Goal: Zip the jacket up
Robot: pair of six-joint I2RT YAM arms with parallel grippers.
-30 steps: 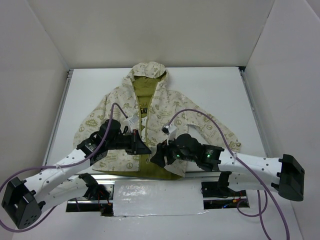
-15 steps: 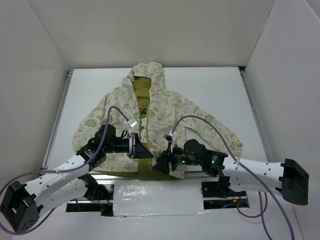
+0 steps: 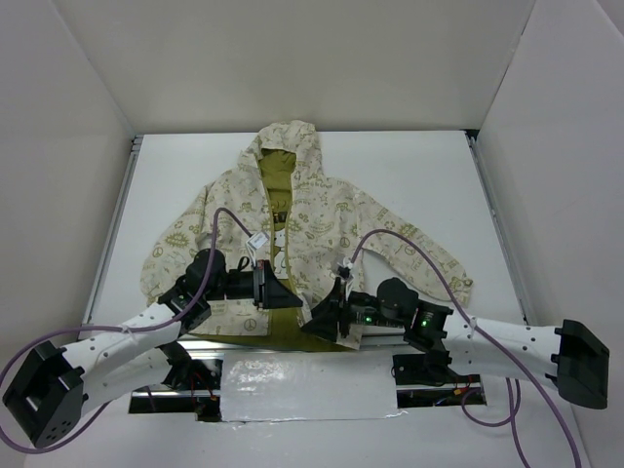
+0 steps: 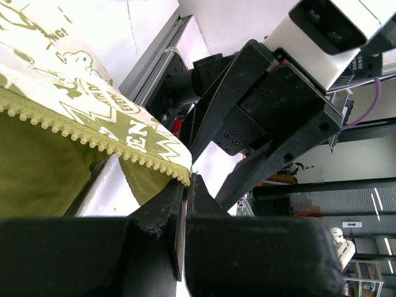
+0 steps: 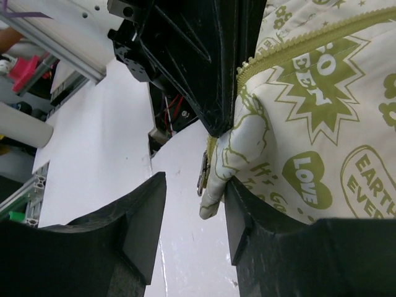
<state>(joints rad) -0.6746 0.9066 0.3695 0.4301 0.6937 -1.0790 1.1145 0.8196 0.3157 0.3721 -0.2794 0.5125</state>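
The jacket (image 3: 331, 214) lies flat on the table, hood at the far end, its front open over olive cloth. My left gripper (image 3: 283, 292) is at the hem and is shut; in the left wrist view its tips (image 4: 187, 180) pinch the bottom end of the zipper teeth (image 4: 93, 139). My right gripper (image 3: 322, 320) sits just right of it, by the near edge. In the right wrist view its jaws (image 5: 195, 213) stand open around the same front panel's bottom corner (image 5: 238, 161) and the metal zipper slider (image 5: 203, 173). One finger (image 5: 250, 216) touches the fabric.
White walls enclose the table (image 3: 419, 166) on three sides. A metal rail (image 3: 112, 234) runs along its left edge. A pale sheet (image 3: 307, 385) lies between the arm bases below the hem. Purple cables (image 3: 390, 234) arch over both sleeves. The two grippers are very close together.
My right gripper has moved towards the near edge, down to the hem corner, and its jaws have narrowed. The left gripper stays shut and has shifted slightly.
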